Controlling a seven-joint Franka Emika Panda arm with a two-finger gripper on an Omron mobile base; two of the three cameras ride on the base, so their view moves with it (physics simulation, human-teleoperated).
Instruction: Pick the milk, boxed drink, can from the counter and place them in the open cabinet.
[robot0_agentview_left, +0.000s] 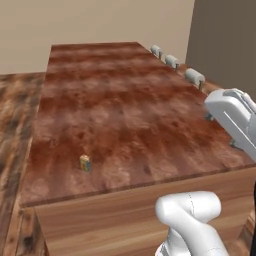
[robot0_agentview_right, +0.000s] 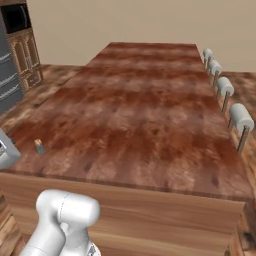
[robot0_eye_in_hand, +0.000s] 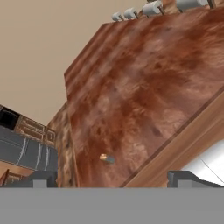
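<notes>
Beige walls (robot0_agentview_left: 100, 20), wood-plank floor (robot0_agentview_left: 15, 115)

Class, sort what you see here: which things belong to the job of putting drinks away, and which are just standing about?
Part of the job:
- boxed drink, standing near the front left edge
- counter
- hand, open, holding nothing

Just standing about:
- stools along the counter's right side
- dark appliance

Boxed drink (robot0_agentview_left: 85, 162) on counter (robot0_agentview_left: 130, 110), near-left corner.

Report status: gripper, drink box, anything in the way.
Gripper open, holding nothing, well back from the counter. Drink box upright near the counter's front left corner. Nothing around it; stools line the right side.
</notes>
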